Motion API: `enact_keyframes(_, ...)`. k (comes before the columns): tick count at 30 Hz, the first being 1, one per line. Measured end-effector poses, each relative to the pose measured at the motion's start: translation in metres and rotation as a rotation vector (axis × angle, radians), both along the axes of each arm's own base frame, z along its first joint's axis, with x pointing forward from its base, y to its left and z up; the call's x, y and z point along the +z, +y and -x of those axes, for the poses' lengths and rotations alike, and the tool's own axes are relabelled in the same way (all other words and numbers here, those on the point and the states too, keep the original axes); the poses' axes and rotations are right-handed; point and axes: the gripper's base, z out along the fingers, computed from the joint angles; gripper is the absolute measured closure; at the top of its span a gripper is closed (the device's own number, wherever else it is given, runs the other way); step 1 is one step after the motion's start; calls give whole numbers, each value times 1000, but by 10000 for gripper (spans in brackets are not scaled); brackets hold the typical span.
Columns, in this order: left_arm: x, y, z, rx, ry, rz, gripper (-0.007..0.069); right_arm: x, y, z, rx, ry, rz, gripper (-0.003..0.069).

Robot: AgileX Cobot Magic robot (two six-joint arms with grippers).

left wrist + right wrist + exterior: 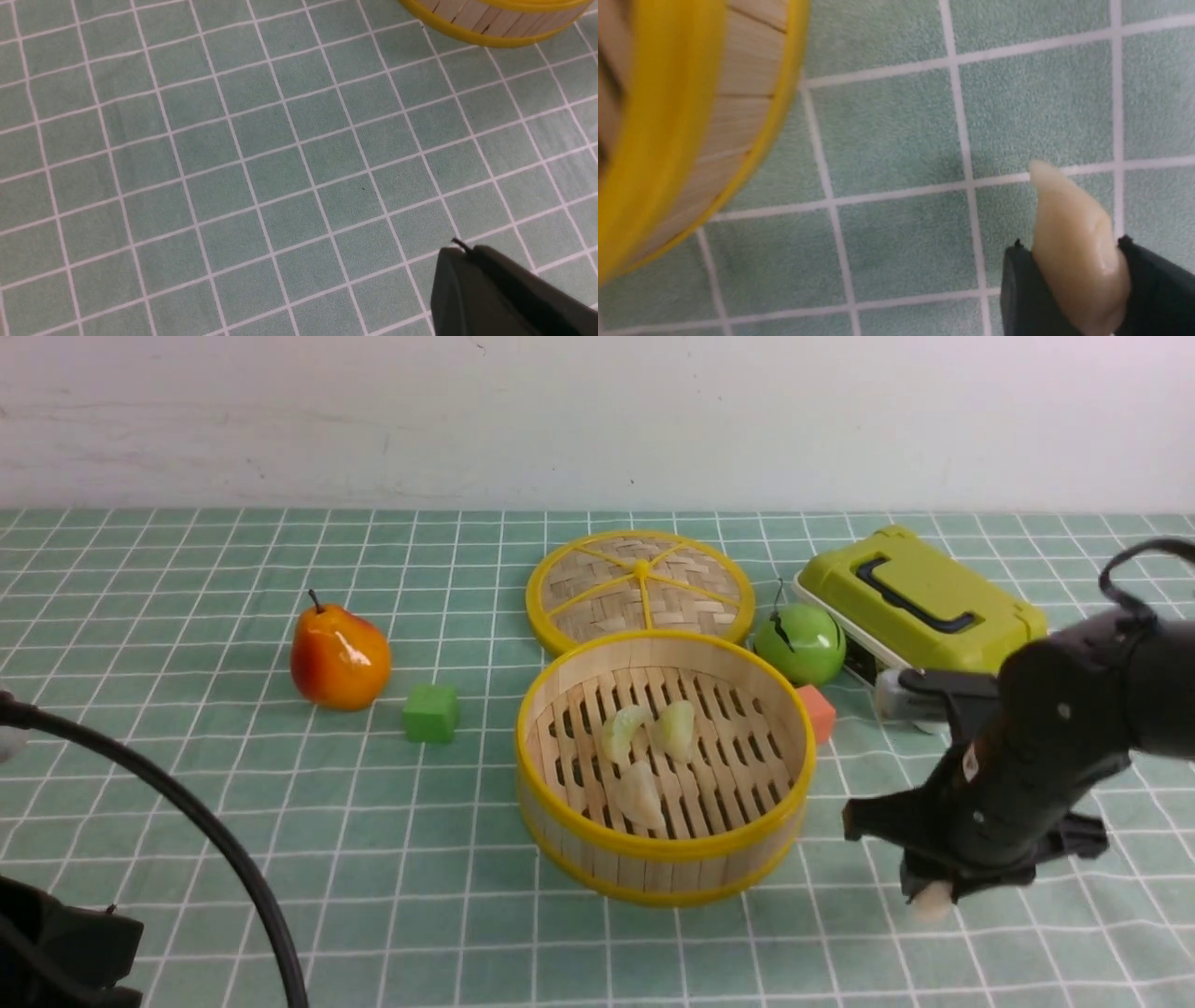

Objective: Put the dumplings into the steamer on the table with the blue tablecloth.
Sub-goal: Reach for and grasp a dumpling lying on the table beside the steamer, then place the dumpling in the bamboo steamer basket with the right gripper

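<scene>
The steamer point(569, 695) stands mid-table on the mint grid cloth point(187, 784). Inside lie two pale green dumplings point(622, 730) point(677, 728) and one cream-white dumpling point(641, 793). My right gripper point(934, 896) is to the right of the steamer, low over the cloth, shut on the other cream-white dumpling point(1073, 252), whose tip sticks out past the fingers point(1020, 289). The steamer's wall shows in the right wrist view point(738, 107). My left gripper point(460, 252) is shut and empty over bare cloth, with the steamer's base point(472, 35) at that view's edge.
The woven lid point(640, 586) lies behind the steamer. A green apple point(799, 642), an orange cube point(818, 711) and a green-lidded box point(920, 602) sit to its right. A pear point(339, 658) and a green cube point(430, 712) sit to its left.
</scene>
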Motion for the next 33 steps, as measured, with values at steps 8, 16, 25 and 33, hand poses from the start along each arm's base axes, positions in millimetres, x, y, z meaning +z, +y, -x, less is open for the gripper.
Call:
enact_keyframes(8, 0, 0, 0, 1, 2, -3, 630, 83, 65, -34, 289, -189, -42, 425)
enact_keyframes(16, -1, 1, 0, 2, 6, -7, 626, 31, 112, -66, 364, -92, -7, 425)
enact_keyframes(25, -1, 1, 0, 2, 8, -9, 620, -7, 132, -77, 399, -37, 43, 425)
enact_keyframes(33, -1, 1, 0, 5, 5, -13, 620, 9, 129, -71, 388, 11, 48, 254)
